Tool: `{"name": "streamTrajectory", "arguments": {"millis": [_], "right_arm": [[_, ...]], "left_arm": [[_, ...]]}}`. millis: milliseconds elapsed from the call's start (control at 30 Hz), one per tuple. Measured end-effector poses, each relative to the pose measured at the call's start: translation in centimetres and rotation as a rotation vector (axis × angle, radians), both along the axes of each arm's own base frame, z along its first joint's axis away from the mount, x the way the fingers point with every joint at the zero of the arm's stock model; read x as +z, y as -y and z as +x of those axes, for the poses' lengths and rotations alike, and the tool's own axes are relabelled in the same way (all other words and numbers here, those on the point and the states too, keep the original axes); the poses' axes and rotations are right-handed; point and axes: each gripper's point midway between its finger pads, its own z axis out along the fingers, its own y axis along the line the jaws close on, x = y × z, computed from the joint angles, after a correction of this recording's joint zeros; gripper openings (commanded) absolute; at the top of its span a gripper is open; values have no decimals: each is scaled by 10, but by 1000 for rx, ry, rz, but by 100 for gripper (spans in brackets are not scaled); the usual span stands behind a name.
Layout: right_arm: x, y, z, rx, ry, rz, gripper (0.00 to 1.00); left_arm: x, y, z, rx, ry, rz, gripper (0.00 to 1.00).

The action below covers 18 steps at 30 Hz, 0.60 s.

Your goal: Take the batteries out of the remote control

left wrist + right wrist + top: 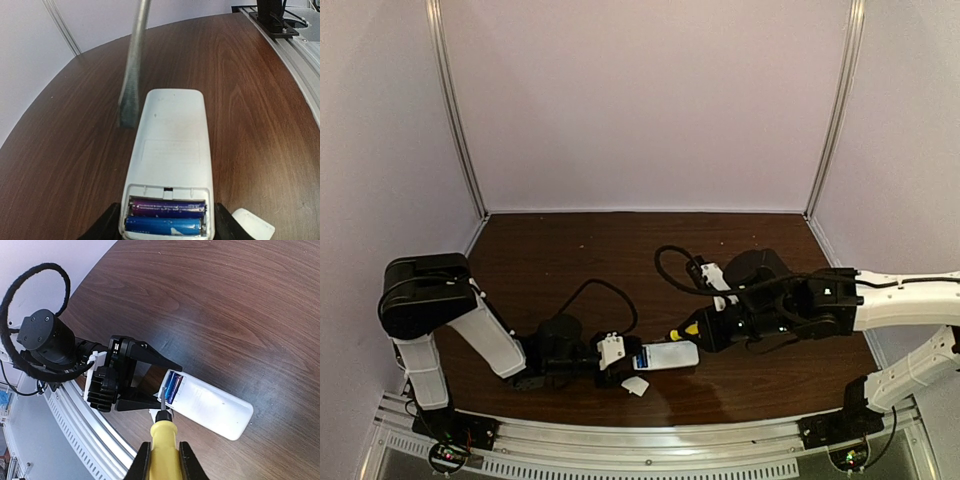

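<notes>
The white remote control (670, 355) is held back side up above the brown table, its battery bay open. Two batteries (165, 217), one purple-blue and one blue, lie side by side in the bay; they also show in the right wrist view (173, 386). My left gripper (167, 227) is shut on the remote's bay end, with black fingers (150, 356) on both sides. My right gripper (162, 455) is shut on the yellow-handled screwdriver (162, 437). Its metal shaft (134, 75) points down beside the remote's long edge. The remote also shows in the right wrist view (215, 407).
A small white cover piece (636, 386) lies on the table next to the left gripper, near the front edge; it also shows in the left wrist view (252, 225). Black cables (605, 290) loop above both arms. An aluminium rail (650, 445) runs along the table's near edge.
</notes>
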Motion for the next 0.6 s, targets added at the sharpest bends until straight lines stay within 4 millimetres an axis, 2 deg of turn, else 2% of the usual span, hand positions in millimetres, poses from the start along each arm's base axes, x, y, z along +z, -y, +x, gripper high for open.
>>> {"name": "streamTrajectory", "arguments": {"millis": [333, 600], "right_arm": [[-12, -13, -3, -12, -25, 4, 0], [-36, -15, 4, -61, -29, -63, 0]], "left_arm": [[1, 1, 2, 6, 7, -9, 24], [4, 1, 2, 8, 14, -19, 24]]}}
